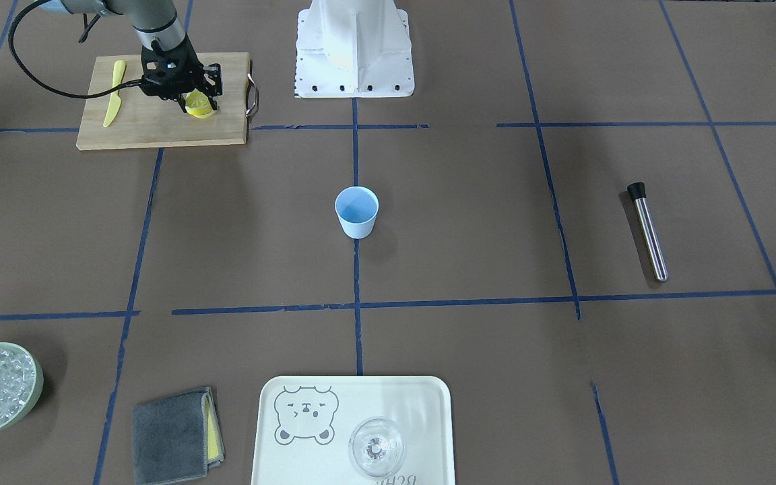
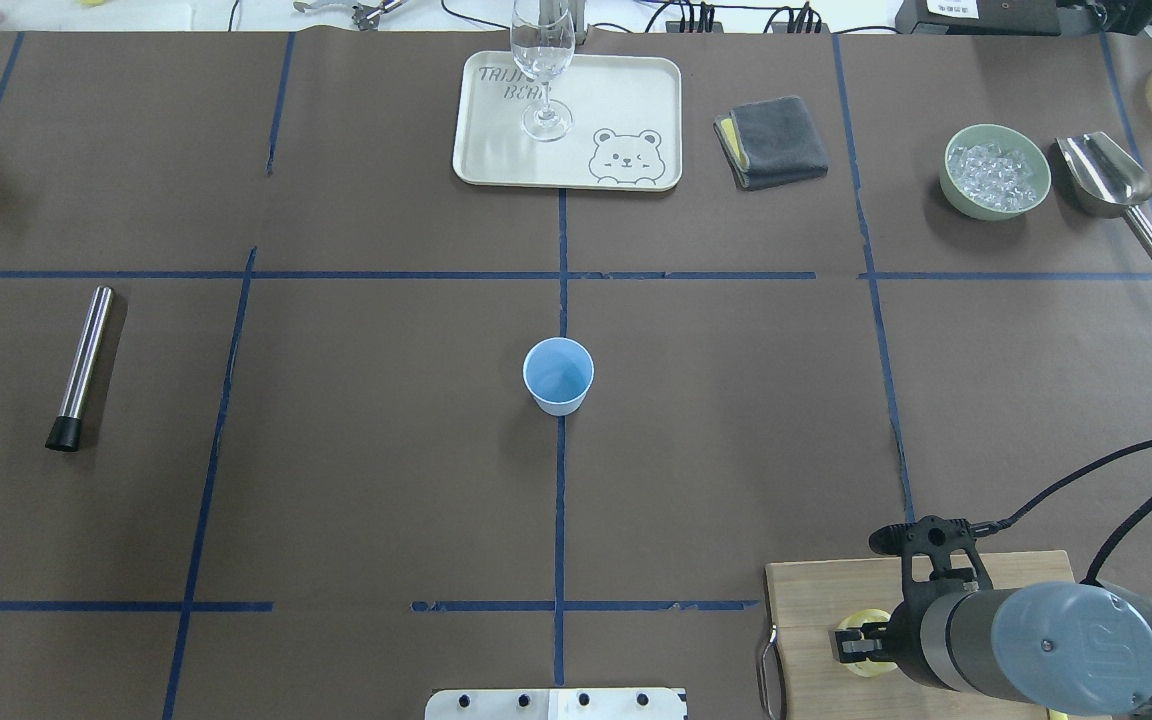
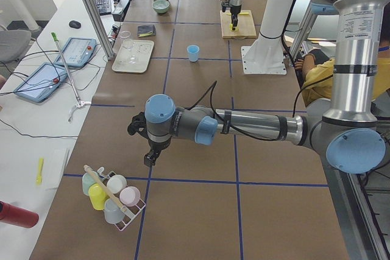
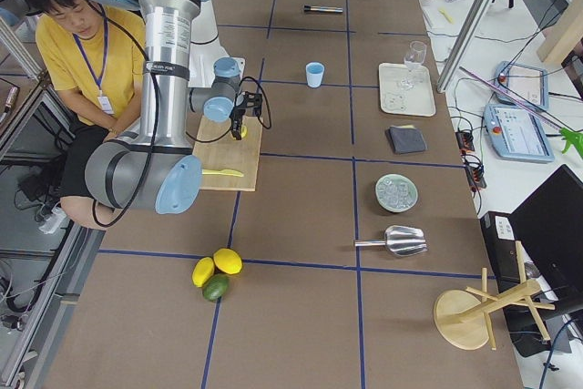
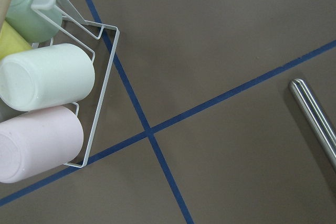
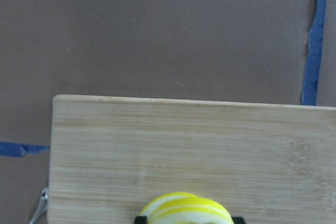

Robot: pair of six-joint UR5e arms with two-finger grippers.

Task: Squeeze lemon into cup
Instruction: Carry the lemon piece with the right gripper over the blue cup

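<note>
The cup (image 1: pixel 357 213) stands upright and alone on the brown table cover, on a blue tape line in the middle of the table, and all places below are given from it.

The right gripper (image 1: pixel 198 101) is closing on the cut lemon (image 1: pixel 201 110), which is between the two black fingertips. In the right wrist view, two yellow rind edges with pale pith are seen between the pads, so it cannot be told if one bent slice or two slices are there. Whether the slice touches the wood below it also cannot be told. The lemon is over the cutting board (image 1: pixel 159 131), which lies well apart from the cup, toward the robot's base and on the robot's right side of the cup. A yellow plastic knife (image 1: pixel 114 94) is laid on the same board, on the side farther from the cup.

The left gripper (image 3: pixel 150 161) is seen only in the left side view, far from the cup on the robot's left, and it is held above the table near a wire rack (image 3: pixel 134 216) with pastel mugs. Its fingers are spread apart.

A steel rod (image 1: pixel 649 236) with a black end lies flat on the robot's left of the cup. Beyond the cup, away from the robot, a cream tray (image 1: pixel 422 397) is placed, and a stemmed glass (image 1: pixel 376 446) stands on it. A folded grey cloth (image 1: pixel 172 434) and a green bowl of ice (image 1: pixel 32 374) are found on that far side too, on the robot's right of the cup.
</note>
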